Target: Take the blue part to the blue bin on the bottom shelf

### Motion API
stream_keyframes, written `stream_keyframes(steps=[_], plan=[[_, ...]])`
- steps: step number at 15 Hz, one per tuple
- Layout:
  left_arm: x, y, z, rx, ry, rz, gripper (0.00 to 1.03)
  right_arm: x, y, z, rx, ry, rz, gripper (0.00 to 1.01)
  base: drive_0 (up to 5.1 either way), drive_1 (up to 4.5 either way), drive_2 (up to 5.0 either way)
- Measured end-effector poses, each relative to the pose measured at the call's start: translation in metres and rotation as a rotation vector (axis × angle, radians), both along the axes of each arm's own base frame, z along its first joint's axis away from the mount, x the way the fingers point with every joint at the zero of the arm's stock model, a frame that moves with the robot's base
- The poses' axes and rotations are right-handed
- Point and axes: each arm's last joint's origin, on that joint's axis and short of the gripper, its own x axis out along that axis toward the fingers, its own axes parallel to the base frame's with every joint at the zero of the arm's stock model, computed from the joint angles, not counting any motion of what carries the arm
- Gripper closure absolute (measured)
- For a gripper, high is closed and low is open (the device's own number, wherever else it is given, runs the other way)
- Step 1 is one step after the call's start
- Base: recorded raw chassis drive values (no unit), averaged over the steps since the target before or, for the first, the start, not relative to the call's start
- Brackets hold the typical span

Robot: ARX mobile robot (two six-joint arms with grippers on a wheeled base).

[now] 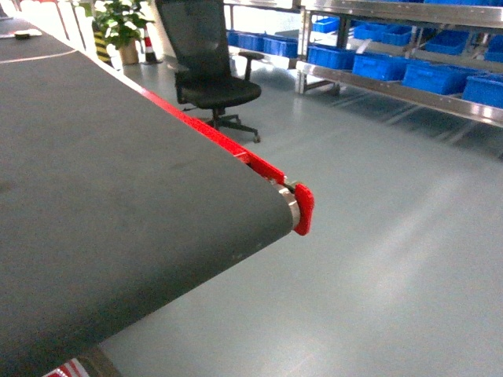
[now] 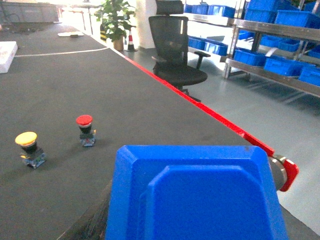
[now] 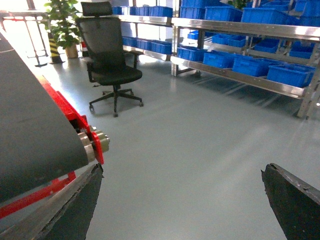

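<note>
Blue part (image 2: 195, 195) fills left wrist view, above conveyor belt (image 2: 75, 90)

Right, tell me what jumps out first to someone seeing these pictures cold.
The big blue part fills the bottom of the left wrist view, held above the dark conveyor belt. To its left on the belt stand two small push buttons, one red-capped and one yellow-capped. Across the grey floor, a black office chair stands before steel shelves lined with blue bins.

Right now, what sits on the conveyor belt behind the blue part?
Behind the blue part, a red-capped button and a yellow-capped one stand on the belt. The part hides whatever lies under it.
</note>
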Motion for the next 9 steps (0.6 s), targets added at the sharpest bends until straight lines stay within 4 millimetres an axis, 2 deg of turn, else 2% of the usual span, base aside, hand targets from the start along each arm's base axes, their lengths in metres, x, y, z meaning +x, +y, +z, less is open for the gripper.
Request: stream_keyframes(steps=[9], plan=[[0.0, 0.0, 0.0, 0.0, 0.0, 0.0, 0.59, 0.0, 0.0, 0.0, 0.0, 0.0, 0.0, 0.03, -1.6, -1.61, -1.6]])
